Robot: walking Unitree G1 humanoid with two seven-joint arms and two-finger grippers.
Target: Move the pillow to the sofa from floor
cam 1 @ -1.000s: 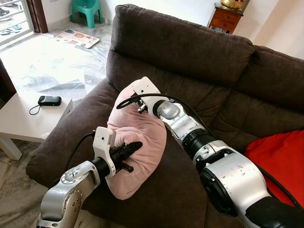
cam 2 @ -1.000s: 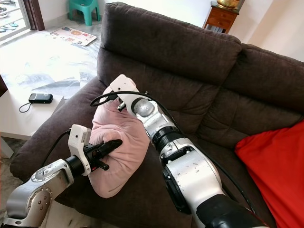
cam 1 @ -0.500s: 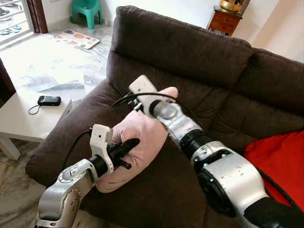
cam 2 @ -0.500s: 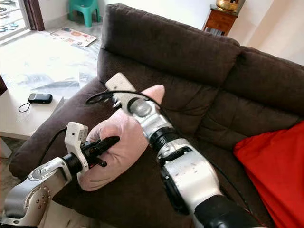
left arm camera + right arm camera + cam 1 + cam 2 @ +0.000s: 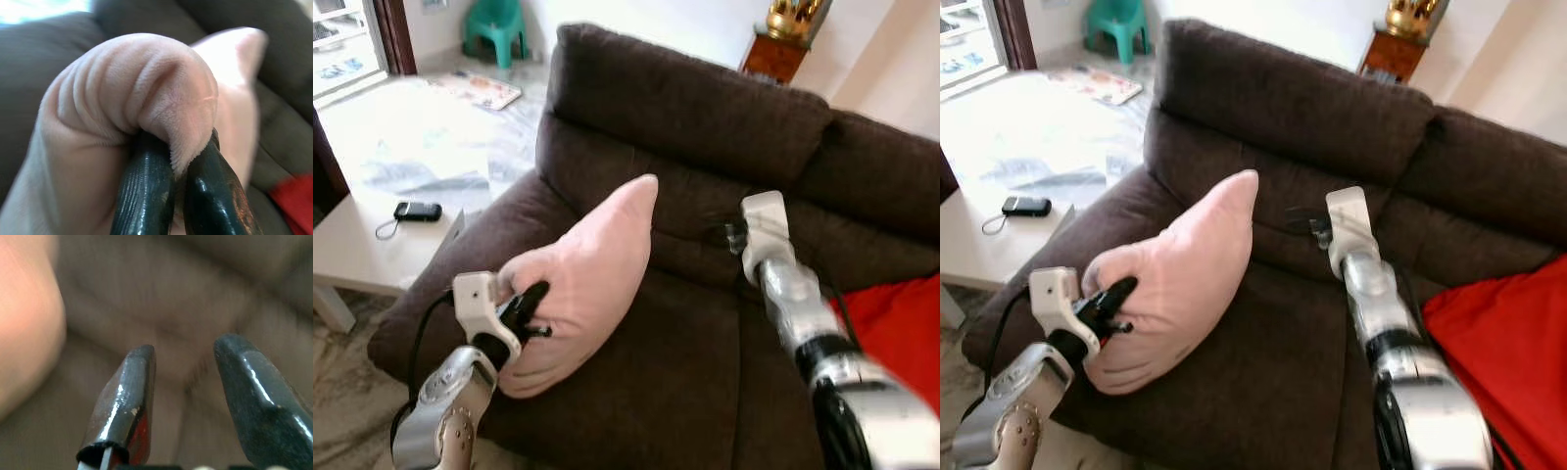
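A pink pillow [image 5: 582,264] lies tilted on the seat of the dark brown sofa [image 5: 705,108], one corner pointing up at the backrest. My left gripper [image 5: 534,297] is at the pillow's lower near end. In the left wrist view this gripper [image 5: 178,149] is shut on a bunched fold of the pink fabric. My right arm [image 5: 778,274] reaches over the seat to the right of the pillow, apart from it. The right gripper [image 5: 185,348] is open with nothing between its fingers, facing the sofa's cloth, and the pillow [image 5: 24,323] is off to one side.
A red cushion [image 5: 901,333] lies at the sofa's right end. A low white table [image 5: 352,245] with a small black device [image 5: 416,211] stands left of the sofa arm. Farther back are a green stool [image 5: 494,20] and a wooden cabinet [image 5: 783,54].
My right gripper has let go of the pillow's top and swung off to the right. The pillow has tipped down onto the seat, with the left gripper still holding it.
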